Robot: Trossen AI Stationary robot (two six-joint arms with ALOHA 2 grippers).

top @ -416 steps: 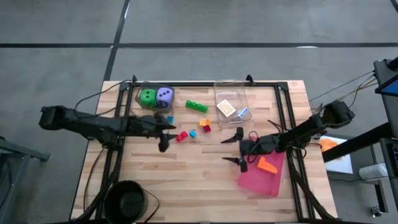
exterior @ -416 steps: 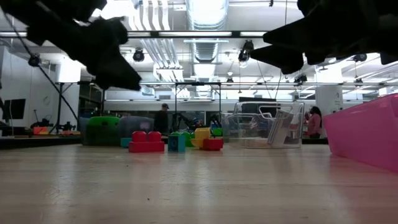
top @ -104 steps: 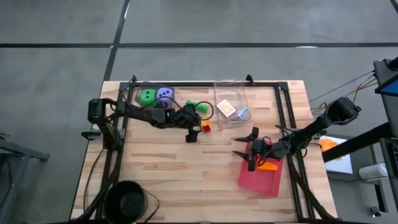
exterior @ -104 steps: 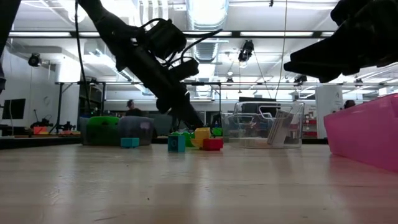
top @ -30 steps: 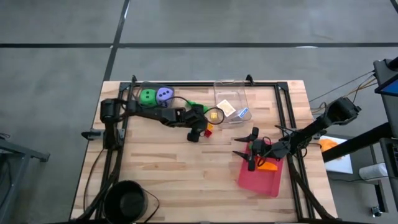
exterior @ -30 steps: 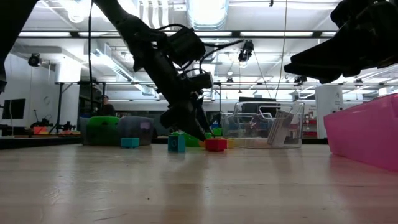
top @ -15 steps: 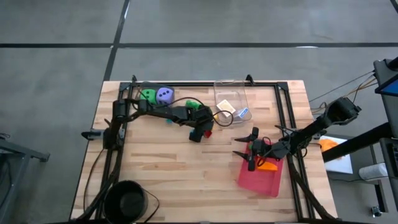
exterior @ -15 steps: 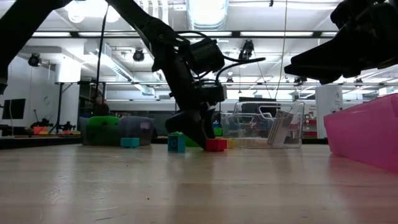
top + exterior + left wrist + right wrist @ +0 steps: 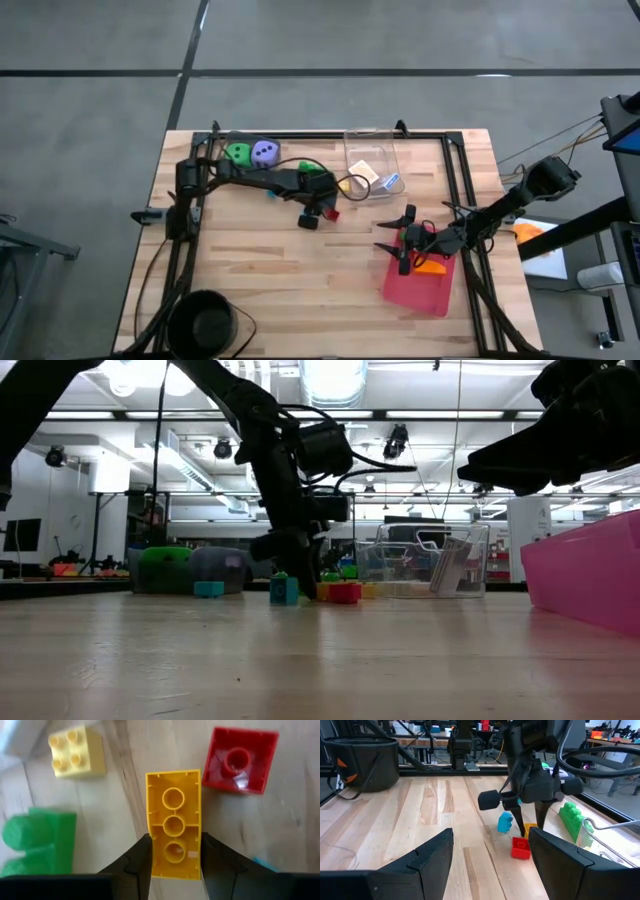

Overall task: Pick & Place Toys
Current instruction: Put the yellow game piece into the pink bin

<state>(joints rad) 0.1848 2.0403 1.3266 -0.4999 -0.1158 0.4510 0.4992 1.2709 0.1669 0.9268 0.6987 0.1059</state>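
The left gripper (image 9: 173, 851) fingers pinch the yellow brick (image 9: 173, 822) by its long sides for lifting (right gripper (image 9: 396, 239) waits spread over the pink tray (image 9: 420, 290)).

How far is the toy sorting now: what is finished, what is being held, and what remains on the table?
Done: one orange brick lies in the pink tray, under the open, waiting right gripper.
In hand: the left gripper is closed on a yellow-orange brick at the table.
Left: the red brick, pale yellow brick, green brick, blue brick, and both dice.
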